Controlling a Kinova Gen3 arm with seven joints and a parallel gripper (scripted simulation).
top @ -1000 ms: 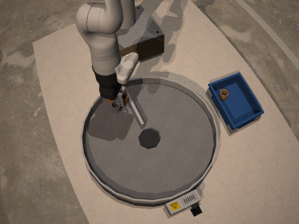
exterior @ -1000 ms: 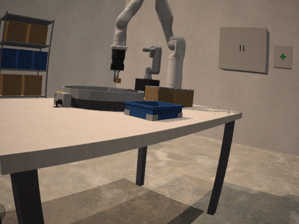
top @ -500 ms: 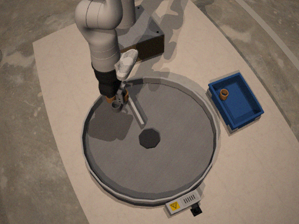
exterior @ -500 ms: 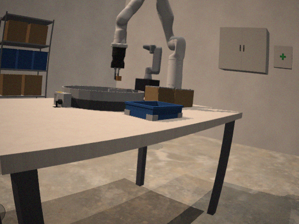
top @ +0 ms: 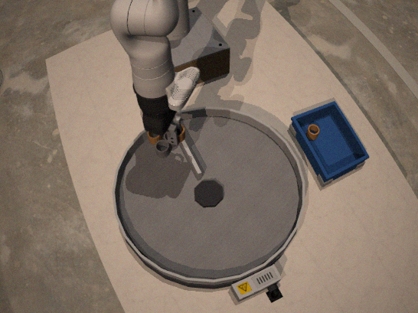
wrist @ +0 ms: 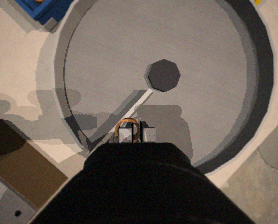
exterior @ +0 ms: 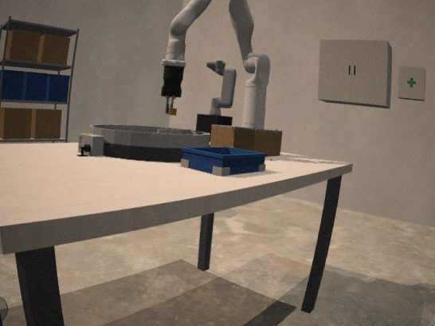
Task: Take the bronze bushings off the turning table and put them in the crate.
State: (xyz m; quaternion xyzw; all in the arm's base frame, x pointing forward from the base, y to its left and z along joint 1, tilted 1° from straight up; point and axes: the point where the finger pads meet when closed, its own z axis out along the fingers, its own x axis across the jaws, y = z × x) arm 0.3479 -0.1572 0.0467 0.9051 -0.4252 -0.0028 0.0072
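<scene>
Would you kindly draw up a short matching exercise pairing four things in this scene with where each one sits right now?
Things:
1. bronze bushing
2. second bronze bushing
3. steel bushing
4. blue crate

Places:
A. on the turning table
B. on the table top beside the turning table
C. in the end effector, above the turning table
D. inside the crate

Pairs: 1-C, 2-D, 3-A, 4-B

Crate (top: 346, 165) beside turning table (top: 295, 192)
</scene>
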